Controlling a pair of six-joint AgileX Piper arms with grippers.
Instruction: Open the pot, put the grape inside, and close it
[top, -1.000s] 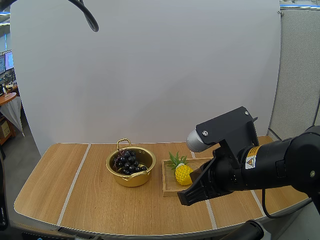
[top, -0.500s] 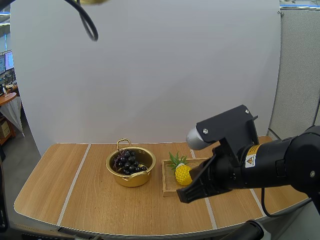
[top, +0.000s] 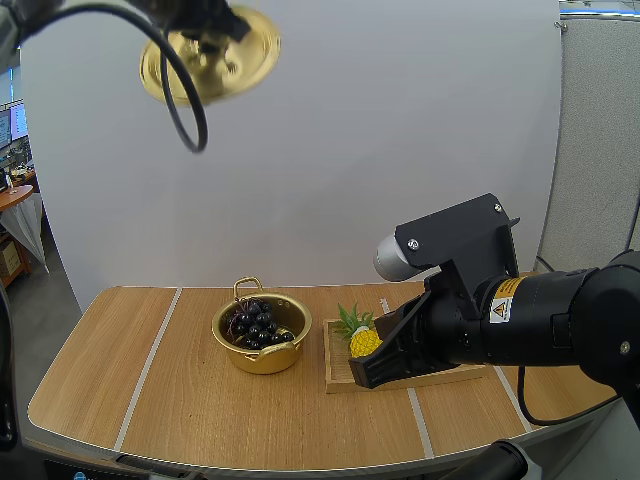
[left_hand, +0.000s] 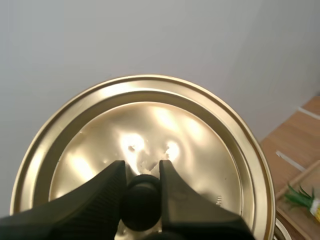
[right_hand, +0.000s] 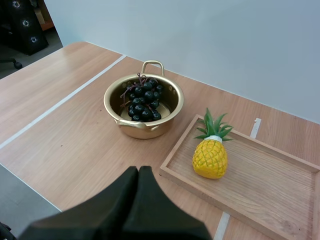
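The gold pot (top: 262, 335) stands uncovered on the table with the dark bunch of grapes (top: 256, 323) inside it; the pot (right_hand: 144, 107) and grapes (right_hand: 144, 98) also lie ahead of my right gripper. High above the table, my left gripper (top: 208, 35) holds the gold lid (top: 212, 58). In the left wrist view its fingers (left_hand: 107, 192) pinch the lid's black knob (left_hand: 142, 202) over the lid (left_hand: 200, 140). My right gripper (right_hand: 138, 172) is shut on nothing, well above the table near the tray.
A wooden tray (top: 340, 378) lies right of the pot and carries a yellow toy pineapple (top: 363, 338). In the right wrist view the tray (right_hand: 260, 165) and pineapple (right_hand: 210, 156) sit right of the pot. My right arm's bulk (top: 500, 320) overhangs the tray.
The lid, held by my left gripper, has come down into the top of the high view. My right arm has risen slightly over the tray.
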